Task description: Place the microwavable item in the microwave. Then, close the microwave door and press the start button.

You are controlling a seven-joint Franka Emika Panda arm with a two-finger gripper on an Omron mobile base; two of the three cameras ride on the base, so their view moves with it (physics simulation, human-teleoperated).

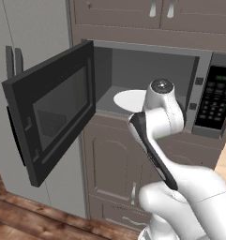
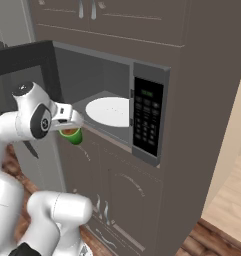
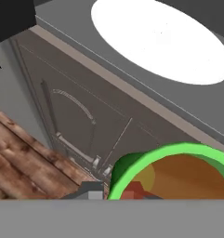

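Right base view has your tool (image 2: pixel 71 126) clenched on the green cup (image 2: pixel 72 135), hanging just outside and below the microwave (image 2: pixel 109 82) opening. Lift first or you'll clip the sill and slosh the brown liquid. Fingers are hidden behind the wrist, so grip depth is anyone's guess.

One cup (image 2: pixel 72 135) (green), one microwave (image 2: pixel 112 95).

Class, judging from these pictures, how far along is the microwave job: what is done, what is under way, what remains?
Done: microwave door stands open. Under way: the green cup hangs at the pincer in front of the microwave, short of the white turntable. Left: set it inside, shut the door, press start on the keypad.
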